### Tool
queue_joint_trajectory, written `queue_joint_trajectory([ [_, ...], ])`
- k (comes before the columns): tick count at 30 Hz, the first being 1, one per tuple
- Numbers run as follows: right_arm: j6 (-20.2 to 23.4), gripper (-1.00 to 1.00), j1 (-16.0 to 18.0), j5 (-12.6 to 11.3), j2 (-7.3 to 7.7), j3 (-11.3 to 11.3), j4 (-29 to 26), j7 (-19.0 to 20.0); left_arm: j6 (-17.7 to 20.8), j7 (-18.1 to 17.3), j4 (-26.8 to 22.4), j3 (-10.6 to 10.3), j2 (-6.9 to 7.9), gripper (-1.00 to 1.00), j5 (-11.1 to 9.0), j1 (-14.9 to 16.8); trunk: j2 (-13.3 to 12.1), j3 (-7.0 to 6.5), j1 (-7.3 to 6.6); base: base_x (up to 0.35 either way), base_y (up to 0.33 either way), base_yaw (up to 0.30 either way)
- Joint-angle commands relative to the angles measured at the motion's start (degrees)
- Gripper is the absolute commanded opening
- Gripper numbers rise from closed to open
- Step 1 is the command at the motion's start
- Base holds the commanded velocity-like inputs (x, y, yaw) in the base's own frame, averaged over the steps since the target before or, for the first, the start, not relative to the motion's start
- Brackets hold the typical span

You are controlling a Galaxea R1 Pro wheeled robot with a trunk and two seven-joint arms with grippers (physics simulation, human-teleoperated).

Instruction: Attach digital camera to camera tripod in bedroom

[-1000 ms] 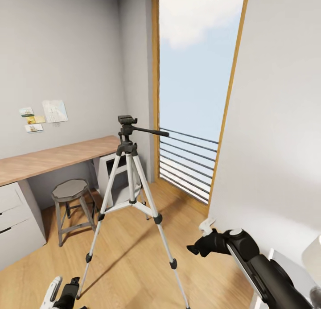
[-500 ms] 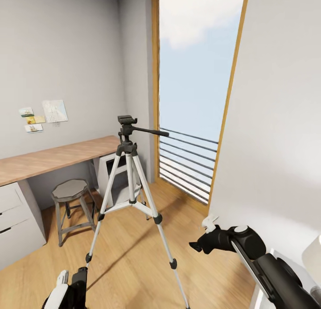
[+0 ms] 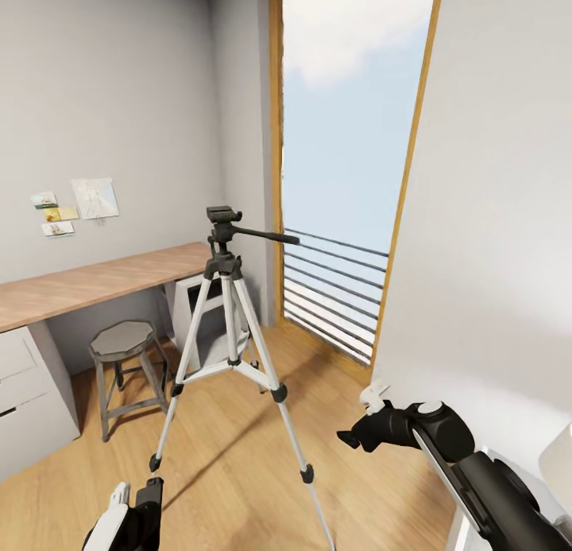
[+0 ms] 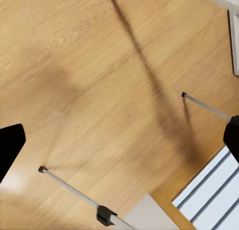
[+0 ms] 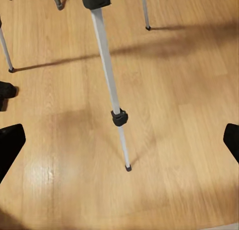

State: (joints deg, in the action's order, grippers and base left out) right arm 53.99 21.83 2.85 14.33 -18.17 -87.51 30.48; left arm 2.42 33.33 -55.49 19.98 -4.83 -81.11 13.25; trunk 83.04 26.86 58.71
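Note:
The camera tripod (image 3: 230, 312) stands on the wooden plank floor in the middle of the head view, silver legs spread and its black head with the pan handle (image 3: 225, 215) bare on top. My left gripper (image 3: 137, 499) hangs low beside the tripod's near-left foot; in the left wrist view its fingers (image 4: 10, 146) are wide apart over the floor, open and empty. My right gripper (image 3: 356, 418) is to the right of the tripod, open with nothing in it, and its wrist view looks down at a tripod leg (image 5: 110, 85). The digital camera is out of view.
A small grey metal stool (image 3: 121, 343) stands left of the tripod under a wooden desk (image 3: 95, 281) with white drawers (image 3: 20, 392). A tall wood-framed window (image 3: 342, 177) with railings is behind. A light grey wall (image 3: 492, 241) runs close along the right.
My left gripper has risen and moved a little rightward, toward the tripod's near-left foot. The right gripper shifted slightly right. The whole head view slid a little, so the camera moved.

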Motion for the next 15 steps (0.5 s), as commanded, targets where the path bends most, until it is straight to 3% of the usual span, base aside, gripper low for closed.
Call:
queue_joint_trajectory([
  [1, 0.19, 1.00, 0.05, 0.32, 0.03, -0.07, -0.07, 0.28, 0.23, 0.23, -0.06, 0.21, -0.07, 1.00, -0.20, -0.02, 0.03, 0.07, 0.01, 0.163, -0.128, 0.000],
  [10, 0.27, 1.00, 0.05, 0.25, 0.01, -0.18, -0.18, 0.28, -0.06, 0.25, 0.23, 0.22, -0.23, 1.00, -0.17, -0.20, 0.03, 0.07, 0.01, 0.152, -0.132, 0.004],
  [15, 0.30, 1.00, 0.05, 0.24, 0.00, -0.21, -0.70, 0.28, -1.79, 0.33, 0.79, 1.07, -0.47, 1.00, -0.78, -0.23, 0.03, 0.07, 0.01, 0.047, -0.042, 0.123],
])
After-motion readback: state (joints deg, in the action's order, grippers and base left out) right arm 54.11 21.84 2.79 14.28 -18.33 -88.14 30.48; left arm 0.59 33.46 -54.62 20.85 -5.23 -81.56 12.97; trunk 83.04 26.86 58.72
